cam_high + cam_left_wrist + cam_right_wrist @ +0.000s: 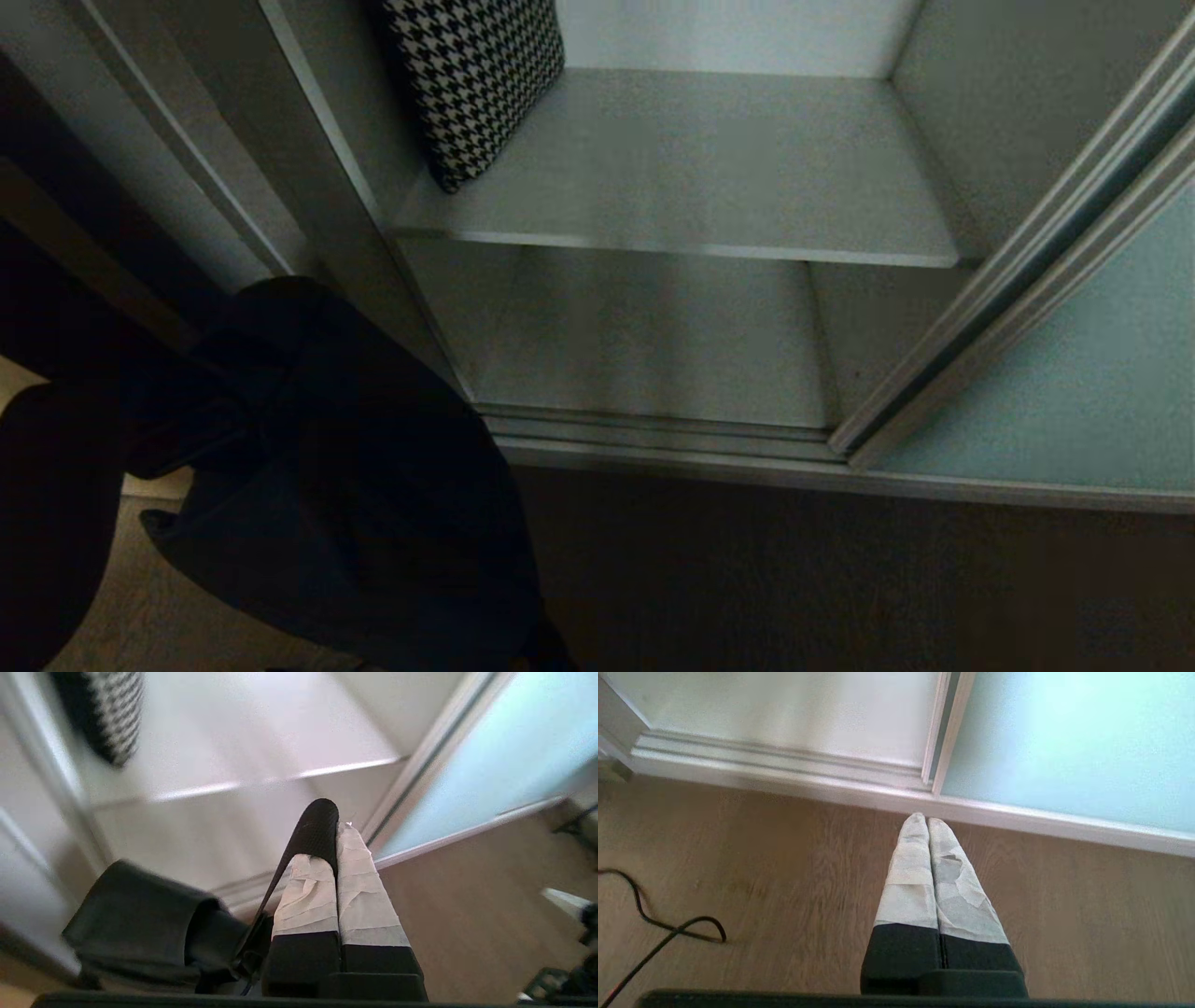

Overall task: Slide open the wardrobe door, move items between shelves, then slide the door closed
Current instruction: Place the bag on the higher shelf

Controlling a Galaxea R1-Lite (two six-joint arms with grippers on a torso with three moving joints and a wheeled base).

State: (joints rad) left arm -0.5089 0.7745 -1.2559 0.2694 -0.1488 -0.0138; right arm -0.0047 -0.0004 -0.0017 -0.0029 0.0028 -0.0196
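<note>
The sliding wardrobe door (1074,373) stands slid to the right, so the shelves are exposed. Both the upper shelf (747,168) and the lower shelf (644,345) show bare boards. The black fabric bundle (345,485) hangs outside the wardrobe at the lower left, level with the lower shelf. My left gripper (337,823) is shut with the bundle's thin black strap (314,828) looped over one taped finger; the bundle (140,924) dangles beside it. My right gripper (927,820) is shut on nothing and points at the wood floor before the door's bottom rail (1017,814).
A black-and-white houndstooth cushion (476,75) leans at the left end of the upper shelf. The silver bottom track (653,439) runs along the wardrobe's front. A black cable (658,933) lies on the floor. Dark objects (574,970) sit on the floor to the right.
</note>
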